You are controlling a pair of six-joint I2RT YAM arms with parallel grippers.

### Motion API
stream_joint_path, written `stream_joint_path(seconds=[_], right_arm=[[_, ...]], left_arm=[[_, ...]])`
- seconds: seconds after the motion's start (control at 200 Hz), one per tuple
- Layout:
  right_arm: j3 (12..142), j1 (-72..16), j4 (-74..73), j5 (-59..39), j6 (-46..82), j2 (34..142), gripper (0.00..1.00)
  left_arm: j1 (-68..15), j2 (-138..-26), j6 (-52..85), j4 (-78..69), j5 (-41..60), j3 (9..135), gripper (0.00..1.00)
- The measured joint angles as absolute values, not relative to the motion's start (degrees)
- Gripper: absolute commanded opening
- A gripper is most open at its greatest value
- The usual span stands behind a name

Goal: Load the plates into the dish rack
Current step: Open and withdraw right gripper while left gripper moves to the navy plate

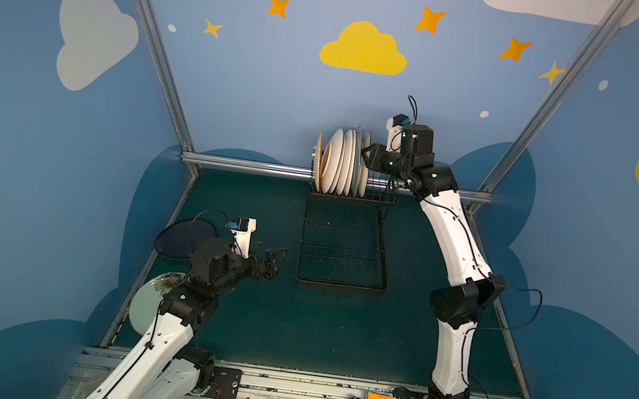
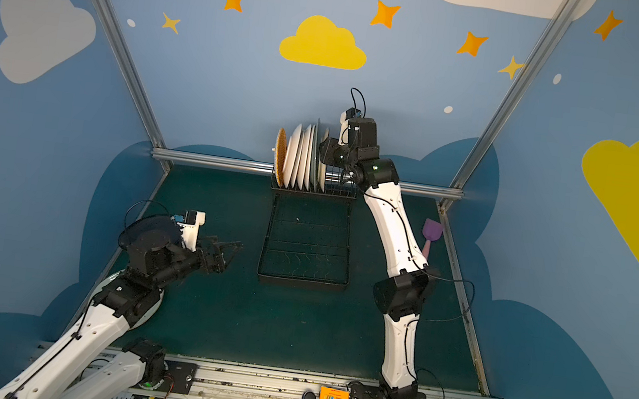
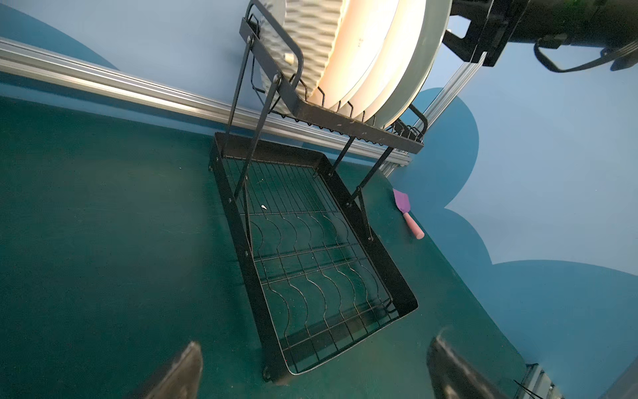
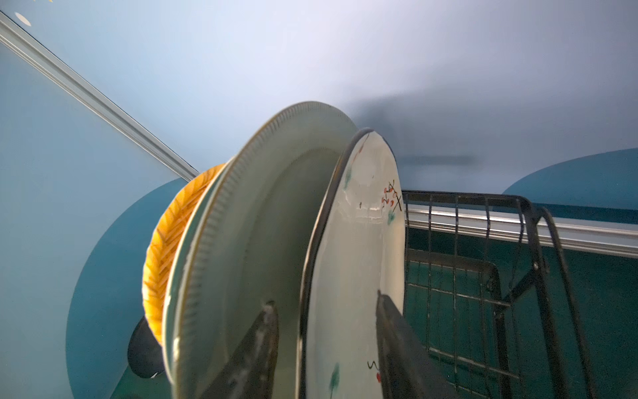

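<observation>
Scanning around the dish rack (image 1: pixel 340 283) first. A purple spatula (image 2: pixel 430 234) lies on the mat to the rack's right, apart from it and just behind my right arm. Left of the rack a navy plate (image 1: pixel 178 238) lies flat. Further left and nearer my side, a mint plate (image 1: pixel 144 303) sits partly under my left arm. The plates (image 1: pixel 341 161) already loaded stand on edge in the rack's raised slotted part, the orange-patterned plate (image 4: pixel 172 235) at the left end. My left gripper (image 1: pixel 269 259) hangs left of the rack, jaws spread wide, holding nothing. My right gripper (image 4: pixel 324 298) is at the row's right end. Its jaws are partly apart astride the flowered plate (image 4: pixel 366 241), and one finger (image 4: pixel 262 345) shows a gap to the rim, so it isn't clamped.
</observation>
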State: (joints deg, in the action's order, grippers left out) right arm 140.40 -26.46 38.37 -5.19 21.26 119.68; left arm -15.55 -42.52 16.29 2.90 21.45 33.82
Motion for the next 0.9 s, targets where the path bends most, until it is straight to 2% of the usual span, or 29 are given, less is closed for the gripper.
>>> stream_joint_path(seconds=[0.285,0.576,0.676,0.801,0.901], right_arm=[[130.3,-26.4,37.0,-4.9,21.7,109.2,0.59],[107.6,-25.9,31.0,-3.7,21.8,90.5,0.70],[97.5,-25.8,28.4,-3.9,22.2,83.4,0.74],[86.5,-26.0,24.9,-5.3,23.4,76.8,0.80],[79.3,-26.6,23.0,-6.5,23.9,73.3,0.85]], left_arm=[[-16.3,-41.3,17.3,5.2,18.7,33.8,1.00],[-14.7,-36.4,29.6,18.2,7.7,35.6,1.00],[-7.9,-36.2,36.5,24.1,6.8,36.5,1.00],[6.6,-38.1,45.3,26.0,12.5,35.0,1.00],[14.2,-41.0,51.5,23.9,15.8,32.7,1.00]])
